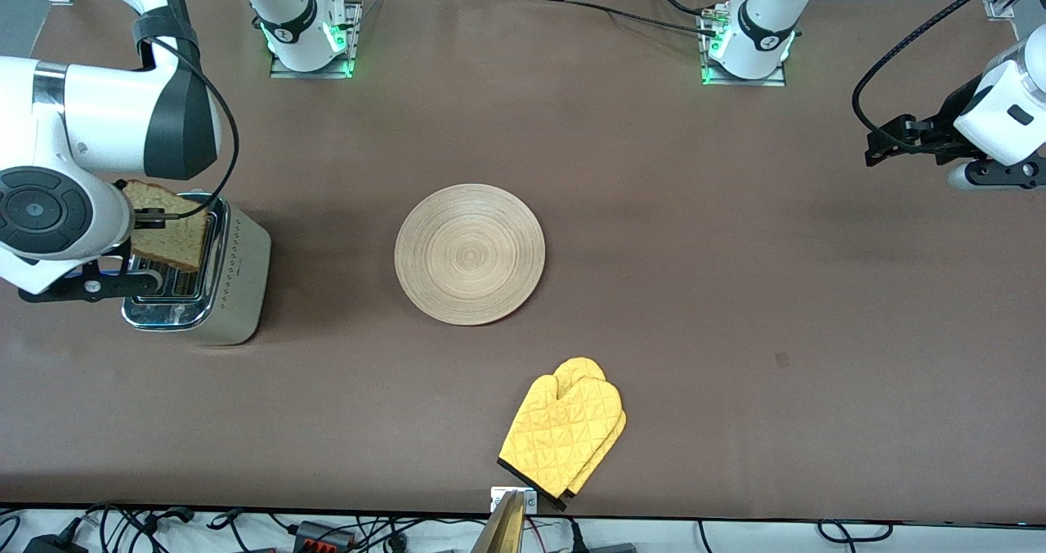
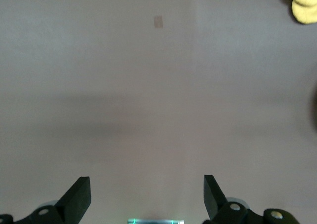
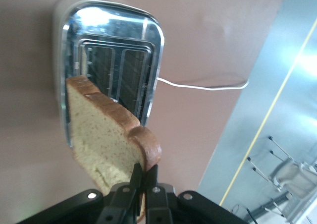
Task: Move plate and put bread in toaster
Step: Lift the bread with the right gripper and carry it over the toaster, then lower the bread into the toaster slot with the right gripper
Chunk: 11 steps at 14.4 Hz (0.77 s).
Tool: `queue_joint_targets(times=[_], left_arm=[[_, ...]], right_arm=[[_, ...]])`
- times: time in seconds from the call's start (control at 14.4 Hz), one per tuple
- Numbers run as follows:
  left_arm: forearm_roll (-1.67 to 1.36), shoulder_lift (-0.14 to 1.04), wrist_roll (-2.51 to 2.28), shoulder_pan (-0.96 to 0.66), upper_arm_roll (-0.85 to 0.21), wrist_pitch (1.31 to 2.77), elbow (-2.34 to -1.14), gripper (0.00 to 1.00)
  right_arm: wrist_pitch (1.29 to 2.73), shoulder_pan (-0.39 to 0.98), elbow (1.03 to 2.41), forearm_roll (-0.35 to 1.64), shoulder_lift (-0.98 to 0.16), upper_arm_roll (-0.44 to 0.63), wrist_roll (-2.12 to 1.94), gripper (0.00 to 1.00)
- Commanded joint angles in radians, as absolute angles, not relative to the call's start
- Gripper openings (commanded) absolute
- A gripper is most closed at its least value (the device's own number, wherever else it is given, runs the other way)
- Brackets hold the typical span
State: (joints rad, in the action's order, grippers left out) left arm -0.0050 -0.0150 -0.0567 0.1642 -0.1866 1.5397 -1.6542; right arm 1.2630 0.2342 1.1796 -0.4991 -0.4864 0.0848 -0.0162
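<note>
Mitt [image 1: 564, 436]: yellow, quilted, nearest front camera.
Plate [image 1: 470, 253]: round light wood, mid-table.
Bread [image 1: 169, 228]: pale, dark-crusted, pinched by right gripper [image 3: 144, 176] over toaster [image 1: 219, 279].
Left gripper [image 2: 146, 199]: spread wide, empty, waiting.

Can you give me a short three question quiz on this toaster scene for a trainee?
1. True or false: the bread is already down in a slot of the toaster.
2. What does the right gripper hold?
3. Which lies nearer the front camera: A, the plate, or B, the yellow oven mitt?

Key: 1 false, it hangs over the toaster. 2 the bread. 3 B.
</note>
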Motion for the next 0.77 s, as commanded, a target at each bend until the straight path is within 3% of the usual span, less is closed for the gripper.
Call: queue_joint_targets(times=[0.0, 0.7], left_arm=[[-0.003, -0.022, -0.064, 0.167, -0.187, 1.58, -1.657, 1.0], [-0.008, -0.021, -0.066, 0.161, -0.192, 1.572, -1.655, 1.0]], right_arm=[[1.253, 0.259, 1.183, -0.593, -0.521, 0.094, -0.009, 0.0], [1.296, 0.296, 1.218, -0.701, -0.584, 0.092, 0.011, 0.0]])
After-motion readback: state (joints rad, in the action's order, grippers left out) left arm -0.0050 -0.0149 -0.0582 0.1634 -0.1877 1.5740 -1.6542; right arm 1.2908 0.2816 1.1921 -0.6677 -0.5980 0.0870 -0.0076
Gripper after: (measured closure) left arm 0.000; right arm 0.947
